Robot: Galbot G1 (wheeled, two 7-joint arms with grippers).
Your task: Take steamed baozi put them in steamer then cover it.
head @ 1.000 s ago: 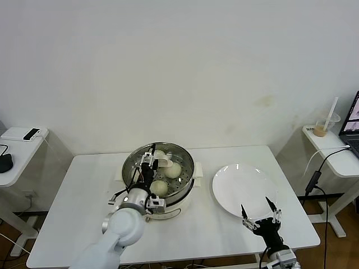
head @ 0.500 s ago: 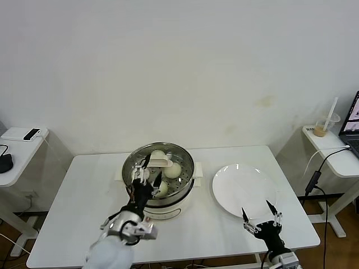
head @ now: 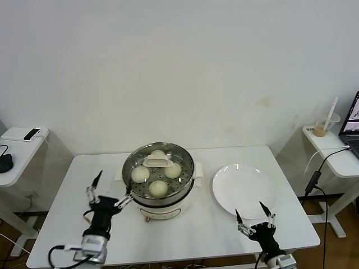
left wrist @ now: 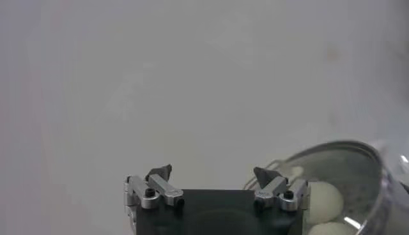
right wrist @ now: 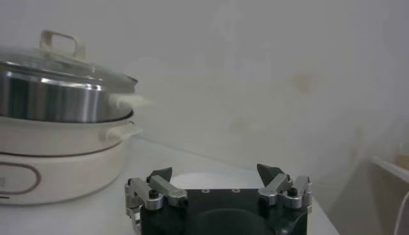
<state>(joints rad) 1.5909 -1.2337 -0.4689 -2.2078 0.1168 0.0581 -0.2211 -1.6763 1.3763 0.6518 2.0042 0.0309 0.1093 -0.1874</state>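
Looks like an office or lab corner set up for robot testing, not a real kitchen. Plain white wall, a white desk in the middle, small side tables with a laptop, an iced drink cup, a phone and loose cables hanging off.

Cream-white baozi; shiny steel steamer; white plate.

The steamer is cut off by the left wrist view's edge.
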